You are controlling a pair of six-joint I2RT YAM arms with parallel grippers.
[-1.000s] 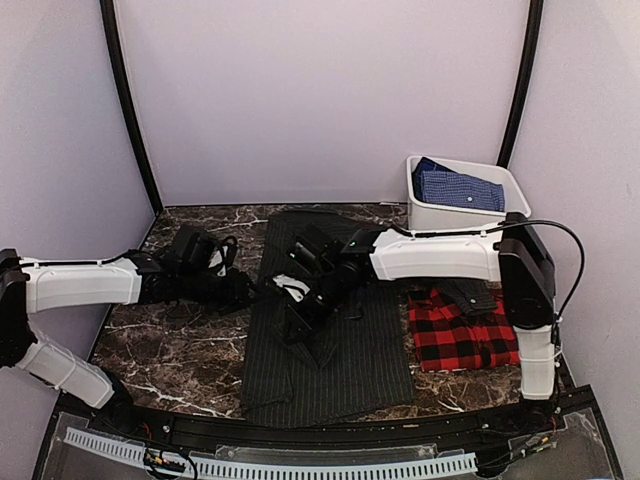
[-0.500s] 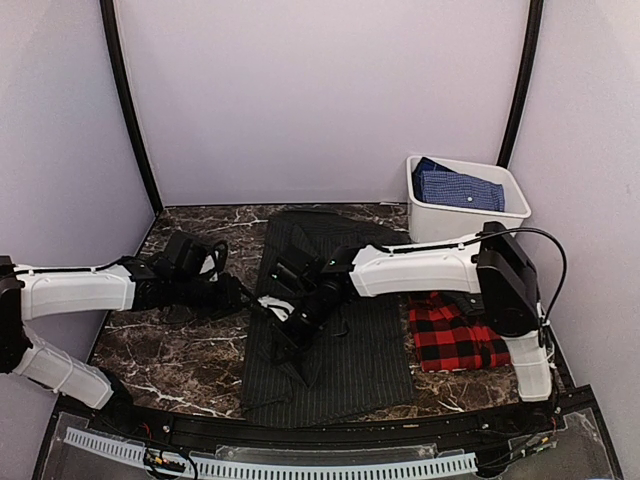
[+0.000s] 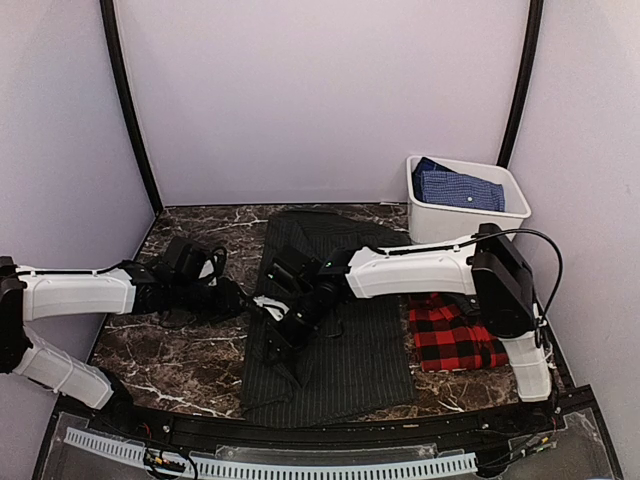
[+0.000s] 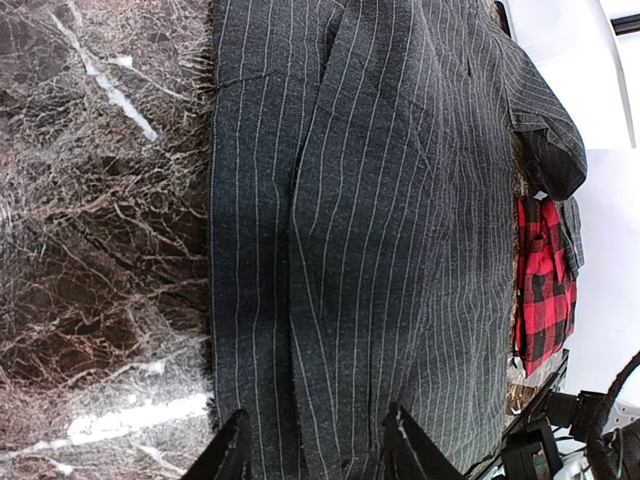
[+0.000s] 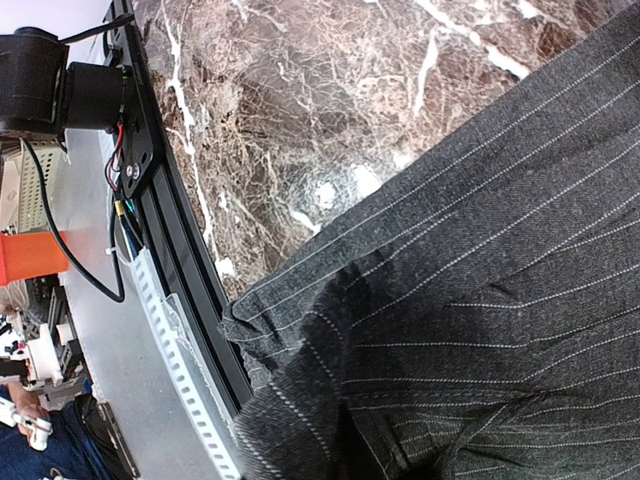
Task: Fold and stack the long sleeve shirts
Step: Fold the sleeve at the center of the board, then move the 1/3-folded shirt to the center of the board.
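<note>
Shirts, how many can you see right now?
3. A dark pinstriped shirt spread mid-table, a red plaid shirt to its right, a blue shirt in the white bin; others may be hidden beneath it.

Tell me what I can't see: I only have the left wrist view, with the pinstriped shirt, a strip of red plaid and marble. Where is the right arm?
Observer: The right arm stretches across the pinstriped shirt. The right hand hangs over the shirt's left part, beside a raised flap of cloth.
Operator: Is it gripping that flap?
Observer: I cannot tell. The right wrist view shows bunched pinstriped cloth close to the camera, but no fingers.
Operator: Anything else on the table?
Observer: A white bin at the back right corner holds a folded blue shirt.
</note>
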